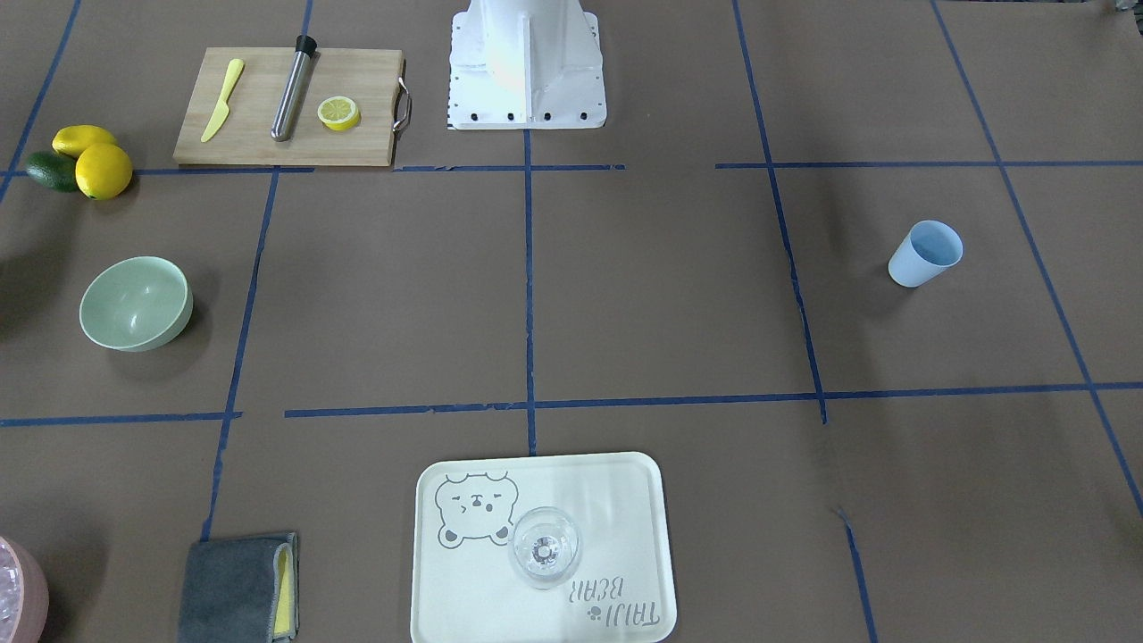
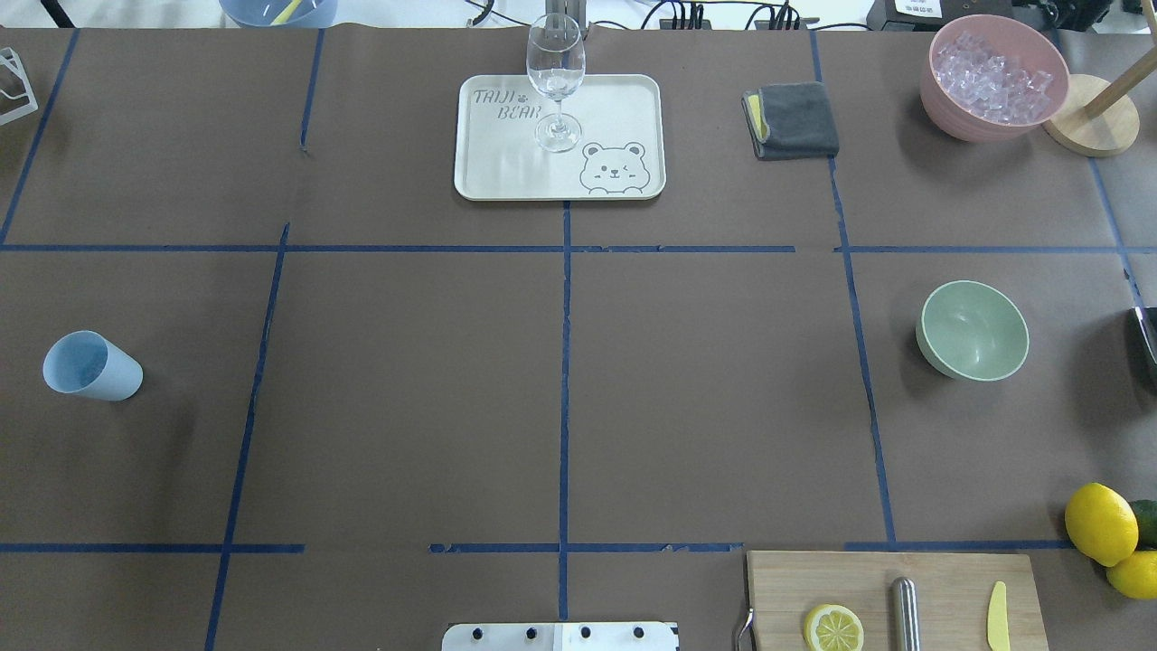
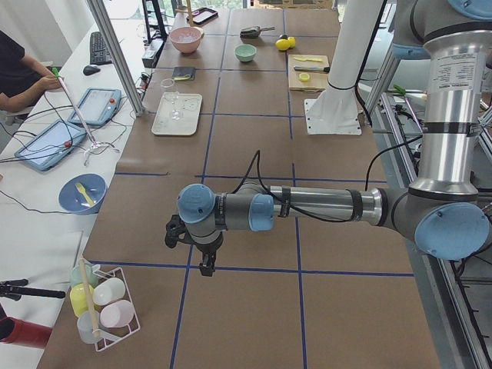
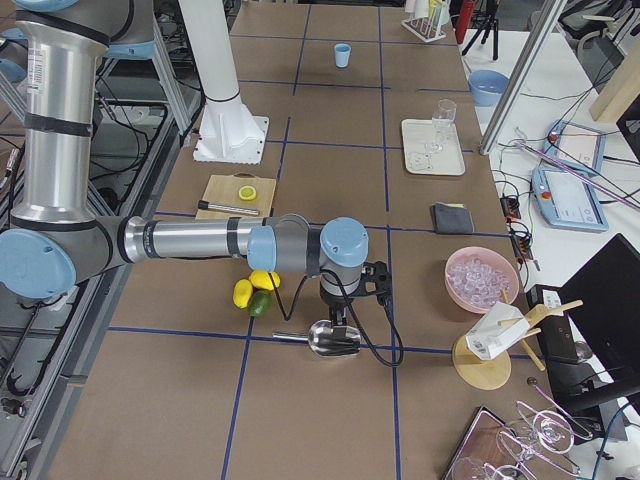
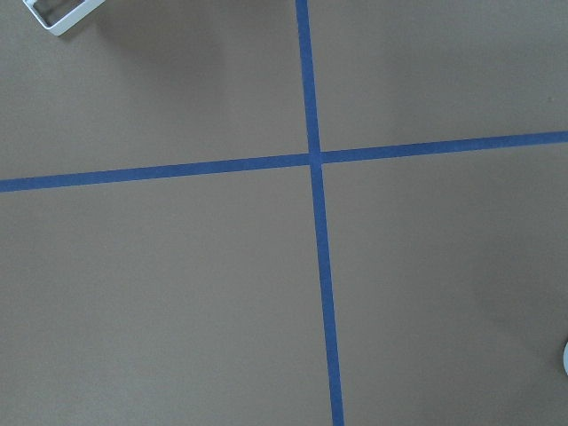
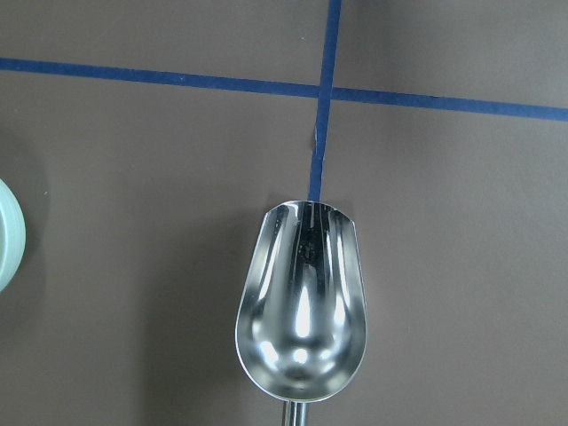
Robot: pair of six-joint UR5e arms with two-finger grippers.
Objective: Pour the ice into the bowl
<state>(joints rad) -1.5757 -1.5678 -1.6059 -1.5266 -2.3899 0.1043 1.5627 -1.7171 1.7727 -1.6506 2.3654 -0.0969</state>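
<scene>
Nothing in grip of right end effector (image 4: 339, 320) above empty scoop (image 6: 302, 306) near bowl (image 2: 973, 330), likely meant for ladling ice (image 2: 994, 72) heaped in pink container (image 2: 958, 122); same for left end effector (image 3: 206, 266), parked away over worktop (image 5: 177, 293)

The scoop (image 6: 302, 311) has its handle cut off by the bottom of the right wrist view, but nothing grips it. The right gripper (image 4: 338, 318) shows only from the desk's right end, with its jaws open. The left gripper (image 3: 206, 265), seen only from the left end, is likewise open. The bowl (image 6: 9, 235) is a mere sliver of rim in the right wrist view. The pink container (image 1: 36, 594), near the operators' left corner, is mostly cropped in the front view, its ice (image 1: 7, 580) barely showing. The overhead view cuts off the cutting board (image 2: 949, 588) at the robot's edge, and a dark object (image 2: 1148, 330) at the right edge cannot be identified.
</scene>
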